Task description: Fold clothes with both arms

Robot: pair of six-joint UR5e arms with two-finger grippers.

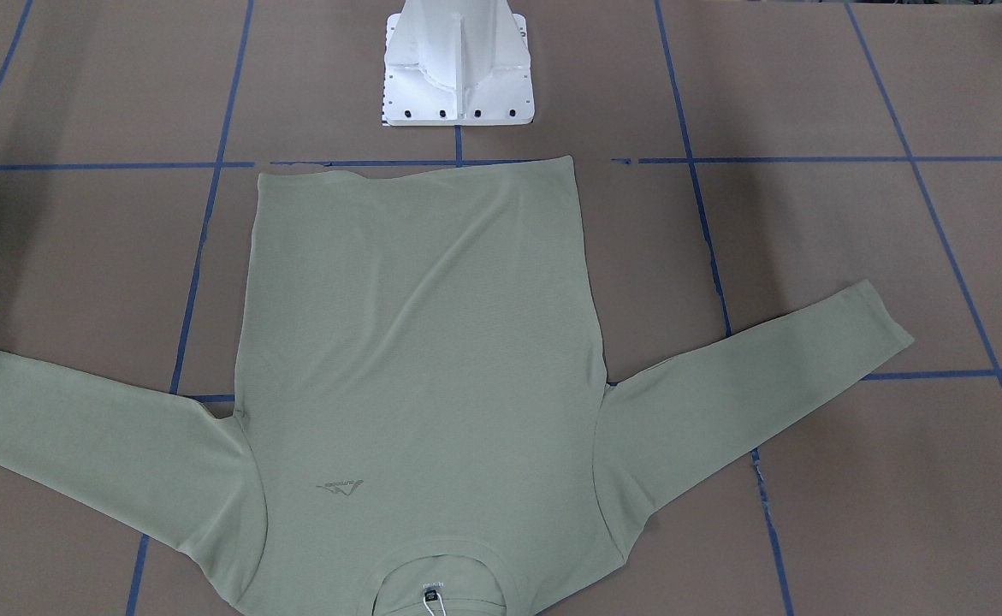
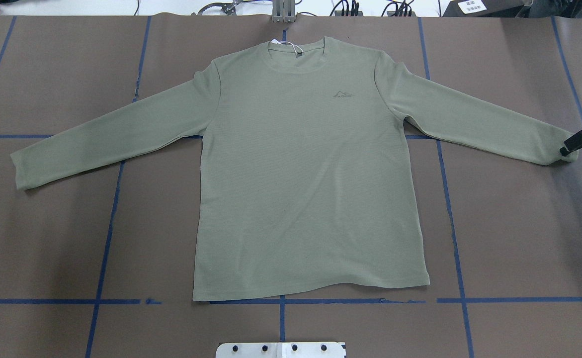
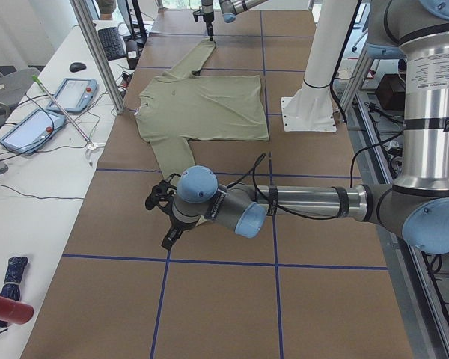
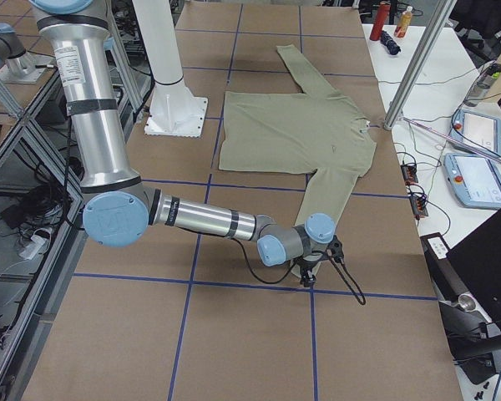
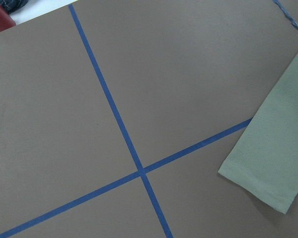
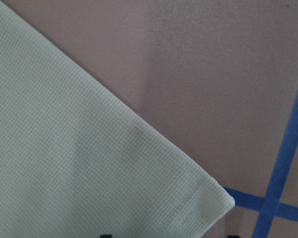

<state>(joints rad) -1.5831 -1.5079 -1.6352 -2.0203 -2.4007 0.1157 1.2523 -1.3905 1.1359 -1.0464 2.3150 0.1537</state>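
- The left gripper [image 3: 162, 220] is being held over the table [image 2: 47, 238] just beyond the left cuff [image 5: 265, 171], probably to line up a grab. Its fingers are wide open.
- The shirt [image 2: 310, 174] is being kept flat, front up, with sleeves spread for folding.
- The right gripper [image 2: 573, 144] is being placed at the right cuff [image 6: 188, 198]. Its fingers are apart and gripping nothing, a gap shown only in the wrist view.

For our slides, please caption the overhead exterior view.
A pale sage-green long-sleeved knit shirt spread flat on brown table, black right end effector at one cuff.
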